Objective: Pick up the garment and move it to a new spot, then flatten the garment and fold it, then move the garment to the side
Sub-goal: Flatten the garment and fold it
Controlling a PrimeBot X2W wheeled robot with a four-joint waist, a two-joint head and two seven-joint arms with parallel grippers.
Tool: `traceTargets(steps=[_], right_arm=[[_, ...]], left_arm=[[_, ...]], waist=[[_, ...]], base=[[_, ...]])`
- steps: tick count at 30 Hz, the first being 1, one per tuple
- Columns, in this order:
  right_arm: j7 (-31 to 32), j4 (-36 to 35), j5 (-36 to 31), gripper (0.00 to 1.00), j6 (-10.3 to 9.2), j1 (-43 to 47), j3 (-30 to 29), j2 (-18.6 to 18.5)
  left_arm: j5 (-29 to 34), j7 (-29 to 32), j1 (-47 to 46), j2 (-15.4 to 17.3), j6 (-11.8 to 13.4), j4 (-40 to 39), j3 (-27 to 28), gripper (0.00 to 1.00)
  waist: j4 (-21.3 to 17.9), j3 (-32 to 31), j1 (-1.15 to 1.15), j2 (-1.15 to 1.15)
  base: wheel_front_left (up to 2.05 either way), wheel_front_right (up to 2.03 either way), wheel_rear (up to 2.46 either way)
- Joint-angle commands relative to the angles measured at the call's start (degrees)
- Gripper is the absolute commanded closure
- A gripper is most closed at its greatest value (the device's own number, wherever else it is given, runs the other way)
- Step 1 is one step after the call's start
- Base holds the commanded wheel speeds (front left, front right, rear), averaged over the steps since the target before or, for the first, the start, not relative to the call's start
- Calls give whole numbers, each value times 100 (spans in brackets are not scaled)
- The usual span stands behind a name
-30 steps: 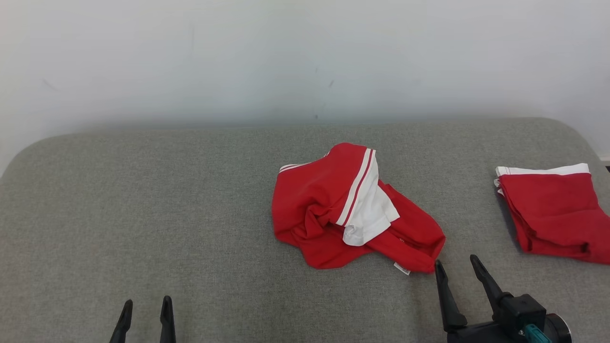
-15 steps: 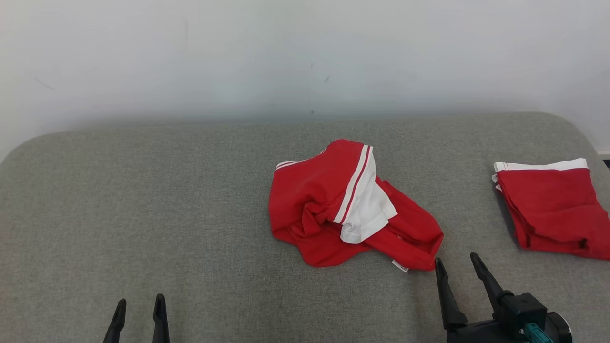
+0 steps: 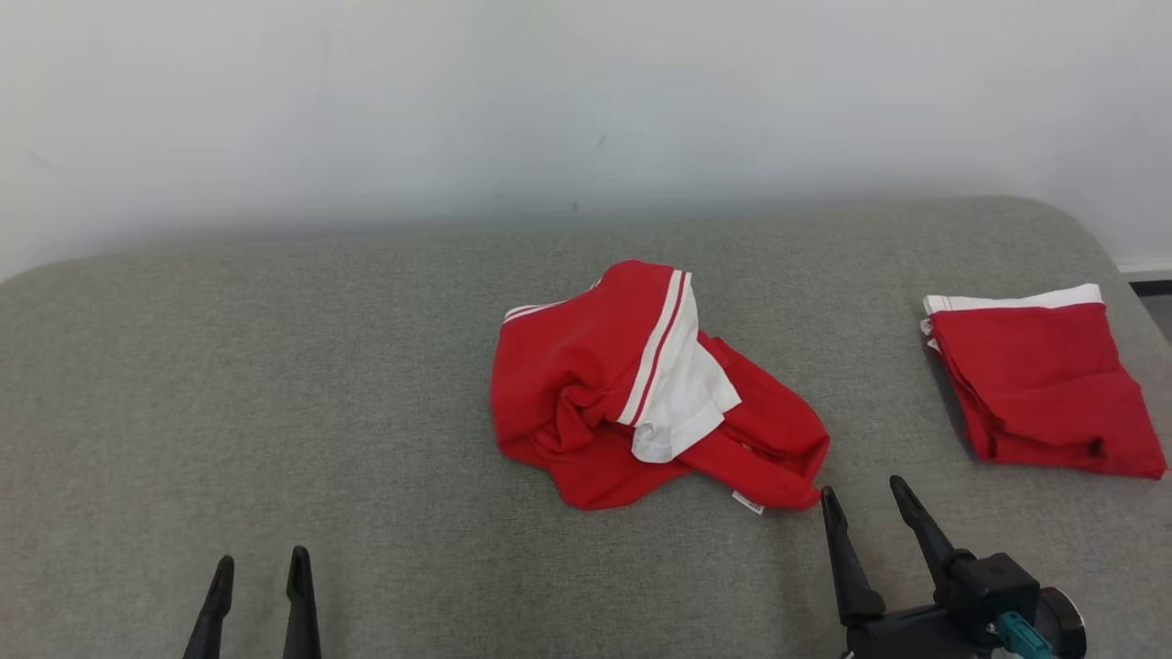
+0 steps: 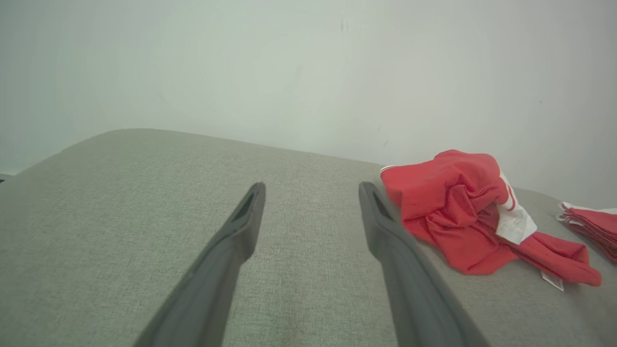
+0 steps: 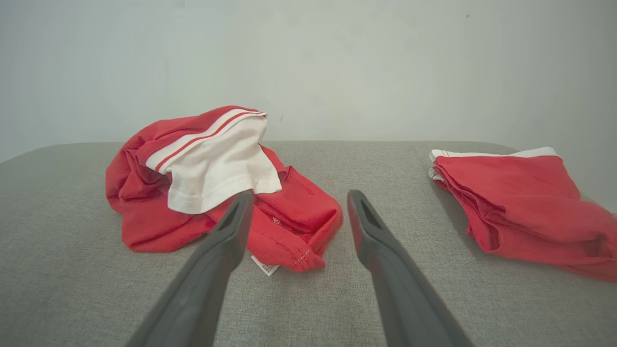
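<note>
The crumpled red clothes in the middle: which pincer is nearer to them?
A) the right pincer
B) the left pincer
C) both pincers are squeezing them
A: the right pincer stands open just off the lower right edge of the crumpled red clothes, while the left pincer is far off to the left over the grey cushion.

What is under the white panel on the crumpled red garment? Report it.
The white panel drapes over red folds of the crumpled garment itself; a small tag pokes out at its near edge. Anything deeper in the heap is covered.
</note>
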Motion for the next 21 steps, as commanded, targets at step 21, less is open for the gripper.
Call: traceTargets(steps=[21], right_arm=[[-197, 158, 167, 0, -14, -328, 31, 29]], left_arm=[[-557, 1258, -2763, 1080, 9, 1209, -1928, 0]], waist=[[-1874, 638, 0, 0]], base=[[0, 0, 0]])
